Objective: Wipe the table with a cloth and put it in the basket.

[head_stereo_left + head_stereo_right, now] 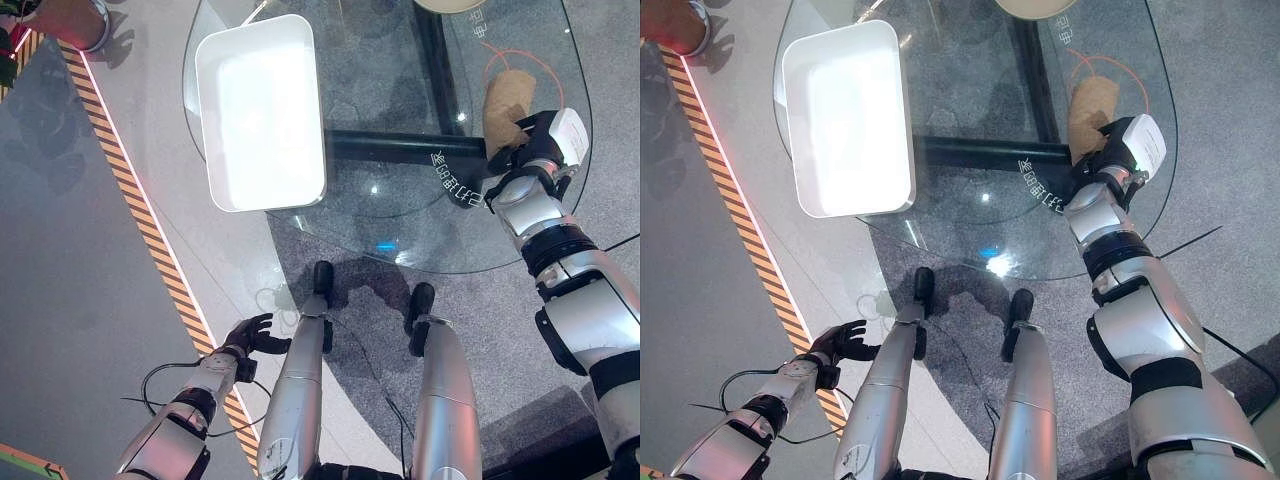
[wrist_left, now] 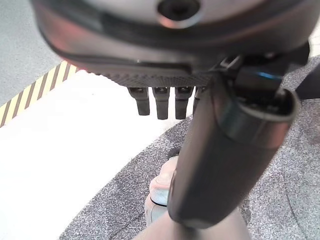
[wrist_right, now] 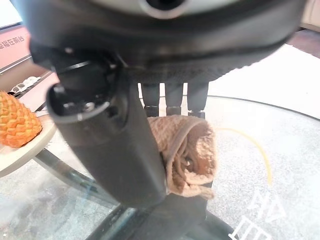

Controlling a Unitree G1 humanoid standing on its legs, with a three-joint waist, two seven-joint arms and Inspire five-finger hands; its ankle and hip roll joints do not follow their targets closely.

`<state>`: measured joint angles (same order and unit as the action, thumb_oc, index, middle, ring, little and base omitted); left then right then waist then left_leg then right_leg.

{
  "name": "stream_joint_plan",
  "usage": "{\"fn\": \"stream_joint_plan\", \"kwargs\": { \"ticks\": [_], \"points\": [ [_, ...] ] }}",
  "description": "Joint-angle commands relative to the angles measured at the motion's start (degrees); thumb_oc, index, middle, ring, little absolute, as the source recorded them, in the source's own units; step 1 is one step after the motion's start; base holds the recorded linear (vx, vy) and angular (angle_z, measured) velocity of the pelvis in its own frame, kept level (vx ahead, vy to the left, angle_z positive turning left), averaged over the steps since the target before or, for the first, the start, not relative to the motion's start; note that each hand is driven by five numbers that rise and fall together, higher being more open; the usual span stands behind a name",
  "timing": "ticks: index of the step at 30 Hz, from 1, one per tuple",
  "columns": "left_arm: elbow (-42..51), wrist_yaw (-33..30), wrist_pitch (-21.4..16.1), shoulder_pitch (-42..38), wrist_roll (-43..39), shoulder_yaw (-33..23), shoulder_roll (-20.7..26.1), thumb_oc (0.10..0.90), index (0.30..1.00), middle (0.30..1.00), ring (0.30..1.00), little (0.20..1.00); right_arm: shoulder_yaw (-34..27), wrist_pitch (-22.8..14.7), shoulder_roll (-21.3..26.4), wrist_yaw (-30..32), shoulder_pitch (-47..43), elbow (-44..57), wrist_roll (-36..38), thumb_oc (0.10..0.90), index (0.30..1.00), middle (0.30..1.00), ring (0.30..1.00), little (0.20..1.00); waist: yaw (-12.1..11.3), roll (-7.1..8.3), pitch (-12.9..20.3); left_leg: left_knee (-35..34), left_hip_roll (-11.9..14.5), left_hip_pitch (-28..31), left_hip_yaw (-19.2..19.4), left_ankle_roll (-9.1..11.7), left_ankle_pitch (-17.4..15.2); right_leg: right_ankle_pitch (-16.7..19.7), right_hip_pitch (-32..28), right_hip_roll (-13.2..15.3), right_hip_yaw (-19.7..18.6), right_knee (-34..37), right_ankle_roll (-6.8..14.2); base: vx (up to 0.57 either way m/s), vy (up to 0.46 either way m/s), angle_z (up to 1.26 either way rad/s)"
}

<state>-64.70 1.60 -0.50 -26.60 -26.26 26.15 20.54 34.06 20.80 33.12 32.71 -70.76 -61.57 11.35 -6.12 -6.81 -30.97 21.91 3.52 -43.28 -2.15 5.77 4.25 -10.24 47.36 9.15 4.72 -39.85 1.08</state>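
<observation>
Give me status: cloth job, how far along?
Early to mid. The right hand has its fingers curled round the bunched tan cloth, on the glass table near its right edge. Whether any wiping is done cannot be read from the glass. Left: drop the cloth in the white basket, which sits empty on the table's left. The left hand hangs low, idle.

Eyes: overhead, facing down, sharing table (image 1: 400, 230) and basket (image 1: 262, 110).
Wrists: close along each hand.
</observation>
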Motion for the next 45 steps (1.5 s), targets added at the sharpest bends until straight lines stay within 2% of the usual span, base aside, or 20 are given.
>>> {"fn": "stream_joint_plan", "kwargs": {
  "ticks": [1,10,14,24,33,45],
  "points": [
    [-2.0,-0.5,0.3,1.9,-1.3,0.0,0.4,0.8,0.9,0.9,0.9,0.9,2.3,-1.0,1.9,-0.9,-2.0,-1.2,-0.2,0.1,0.3,0.3,0.3,0.2,-0.1,-1.74,1.2,5.2,-1.5,-0.9,2.8,-4.5,-4.4,6.1,-0.3,1.1,3.0,5.4,0.2,0.0,0.0,0.0],
    [-2.1,-0.5,0.5,1.6,-1.4,-0.1,0.5,0.8,0.9,0.9,0.9,0.9,2.3,-1.4,1.8,-0.9,-1.9,-1.0,0.1,0.1,0.3,0.3,0.3,0.2,0.0,-1.67,1.2,5.1,-1.3,-1.1,2.7,-4.5,-4.3,6.2,0.1,1.0,3.0,5.2,0.3,0.0,0.0,0.0],
    [-2.0,-0.6,0.5,1.6,-1.6,0.1,0.4,0.8,0.9,0.9,0.9,0.9,2.5,-3.7,1.6,-1.6,-1.9,-0.4,-0.4,0.1,0.3,0.3,0.3,0.2,0.0,-1.75,1.2,4.9,-1.3,-1.2,2.7,-4.5,-4.2,6.3,0.1,1.0,3.0,5.5,0.4,0.0,0.0,0.0],
    [-1.2,-0.9,0.8,1.3,-1.6,-0.2,0.4,0.8,0.9,0.9,0.9,0.9,6.6,-6.5,-0.4,-4.2,-3.1,9.0,-5.0,0.1,0.3,0.3,0.3,0.2,0.0,-1.47,1.2,3.9,-1.7,-0.5,2.9,-4.2,-3.7,6.8,-0.6,0.9,3.2,6.9,0.6,0.0,0.0,0.0],
    [-0.2,-1.9,0.5,1.8,-1.5,0.1,-1.0,0.8,0.9,0.9,0.9,0.9,9.0,-6.6,-2.9,-5.9,-2.6,15.2,-8.4,0.1,0.3,0.3,0.3,0.2,-0.3,-1.83,1.2,2.6,-2.3,0.1,2.9,-4.1,-3.2,6.9,-1.1,1.0,3.4,7.8,0.5,0.0,0.002,0.0],
    [0.0,-2.2,0.2,2.0,-1.1,0.0,-2.2,0.8,0.9,0.9,0.9,0.9,10.5,-7.6,-6.0,-9.3,-0.7,18.8,-11.2,0.1,0.3,0.3,0.3,0.2,-0.2,-2.31,1.2,1.9,-2.5,0.4,3.2,-3.8,-2.7,7.2,-1.2,1.2,3.4,8.5,0.5,0.0,0.0,0.01]
  ]
}}
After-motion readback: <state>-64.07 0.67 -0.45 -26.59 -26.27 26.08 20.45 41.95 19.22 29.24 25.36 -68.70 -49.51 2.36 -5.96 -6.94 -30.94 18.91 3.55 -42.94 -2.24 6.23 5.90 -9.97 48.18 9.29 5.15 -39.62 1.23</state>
